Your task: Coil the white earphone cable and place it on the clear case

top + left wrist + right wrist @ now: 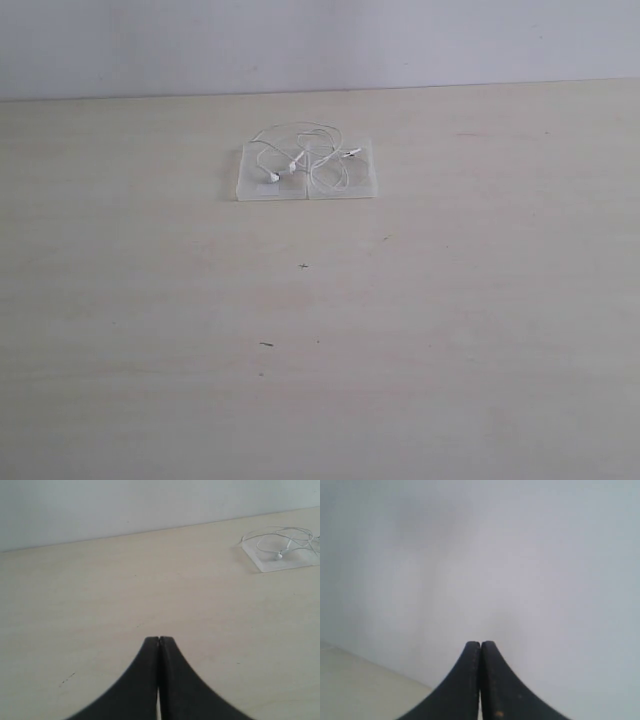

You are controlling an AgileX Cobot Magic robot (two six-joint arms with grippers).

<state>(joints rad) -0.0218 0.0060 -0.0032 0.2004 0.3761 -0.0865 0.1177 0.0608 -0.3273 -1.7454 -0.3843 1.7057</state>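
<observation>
The white earphone cable (300,150) lies in loose loops on top of the clear case (258,190), near the table's far edge in the exterior view. The left wrist view shows the same cable (280,540) resting on the case (285,564), far from my left gripper (159,639), which is shut and empty above bare table. My right gripper (480,643) is shut too, empty, and faces the pale wall with only a corner of the table in sight. Neither gripper nor arm appears in the exterior view.
The light wooden table (320,350) stretches wide in front of the case, with a few small dark specks (266,344) on it. A pale wall (320,40) rises just behind the table's far edge.
</observation>
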